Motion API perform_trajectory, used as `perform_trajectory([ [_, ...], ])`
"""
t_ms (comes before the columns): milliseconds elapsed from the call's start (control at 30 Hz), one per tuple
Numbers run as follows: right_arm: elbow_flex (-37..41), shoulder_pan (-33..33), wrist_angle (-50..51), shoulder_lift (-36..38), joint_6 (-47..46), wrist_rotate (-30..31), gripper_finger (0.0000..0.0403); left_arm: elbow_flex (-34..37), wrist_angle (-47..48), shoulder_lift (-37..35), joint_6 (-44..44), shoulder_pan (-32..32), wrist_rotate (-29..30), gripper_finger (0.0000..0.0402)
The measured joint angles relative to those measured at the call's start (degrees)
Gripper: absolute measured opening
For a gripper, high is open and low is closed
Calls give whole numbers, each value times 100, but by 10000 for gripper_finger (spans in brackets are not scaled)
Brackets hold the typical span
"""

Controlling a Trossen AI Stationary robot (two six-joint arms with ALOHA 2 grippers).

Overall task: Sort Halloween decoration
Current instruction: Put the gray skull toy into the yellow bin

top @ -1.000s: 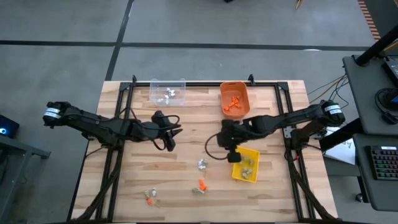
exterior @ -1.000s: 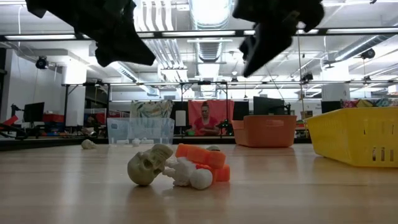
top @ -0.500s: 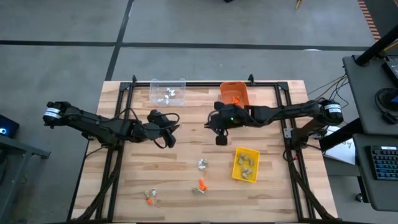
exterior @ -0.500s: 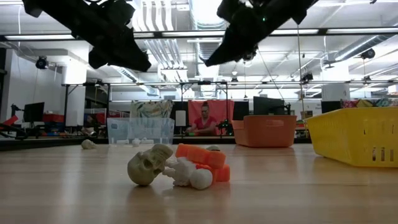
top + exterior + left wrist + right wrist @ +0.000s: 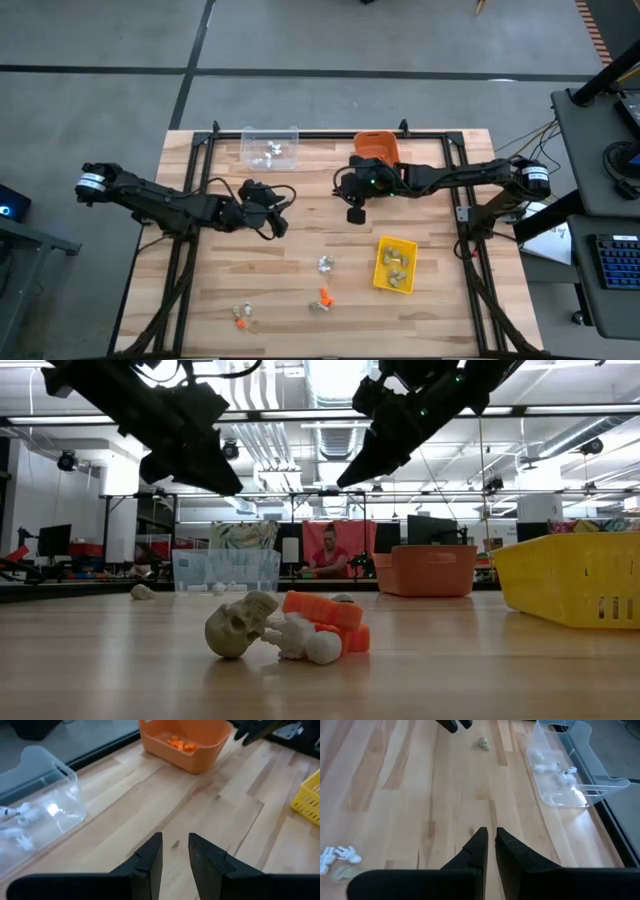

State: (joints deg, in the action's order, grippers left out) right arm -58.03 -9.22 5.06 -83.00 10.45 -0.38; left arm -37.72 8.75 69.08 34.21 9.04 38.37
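Note:
The Halloween decoration lies loose on the near half of the table. There is a silvery trinket, an orange and a tan one, and a small group at the near left. The low view shows a tan skull, an orange piece and a white figure. A further tan skull lies by my left arm. My left gripper hovers left of centre, open and empty. My right gripper hangs shut in the air near the orange bin.
A clear bin with white trinkets stands at the far edge, with the orange bin to its right holding orange ones. A yellow bin with tan pieces sits near right. Bare wood lies between the two grippers. A person sits far behind the table.
My right gripper has swung from above the yellow bin toward the table's far edge and a little left, ending beside the orange bin, still shut. My left gripper has sunk a little and tipped further down.

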Motion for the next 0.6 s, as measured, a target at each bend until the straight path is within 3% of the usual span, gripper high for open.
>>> perform_trajectory([
  [300, 7, -21, -35, -80, 162, 1, 28, -5, 566, -37, 837, -31, 9, 76],
  [600, 12, -21, -409, -317, 293, 1, 28, -8, 3088, -46, 3186, -274, -217, 76],
])
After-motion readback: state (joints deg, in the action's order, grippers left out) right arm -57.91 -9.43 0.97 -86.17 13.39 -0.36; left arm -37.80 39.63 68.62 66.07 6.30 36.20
